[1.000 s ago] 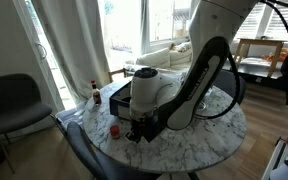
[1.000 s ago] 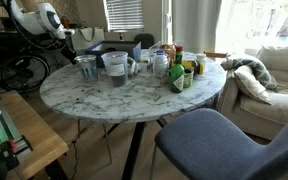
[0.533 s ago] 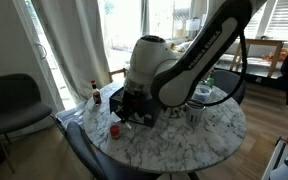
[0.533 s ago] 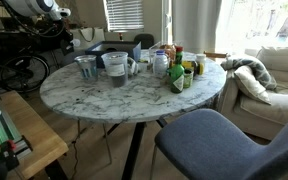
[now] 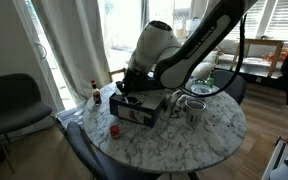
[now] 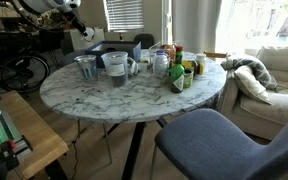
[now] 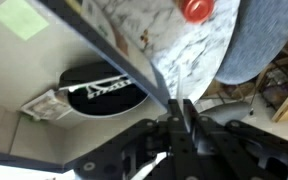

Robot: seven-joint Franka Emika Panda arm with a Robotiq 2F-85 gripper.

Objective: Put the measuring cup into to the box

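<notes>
In an exterior view the measuring cup (image 6: 115, 68), as I judge it, stands nearest on the tabletop (image 6: 94, 100), upright and untouched. The box (image 6: 106, 46) lies beyond it at about 11 o'clock. Farthest off hangs the end effector (image 6: 84, 32); the wrist view shows its fingers drawn close together with something thin most likely between them. The step in hand looks like the carry. The fingers should set down what they hold first, then descend straight over the cup's rim, clear of the glass (image 6: 86, 68) at its 9 o'clock. The cup looks clear-walled, pale and fairly wide; finer detail is too small to tell.
</notes>
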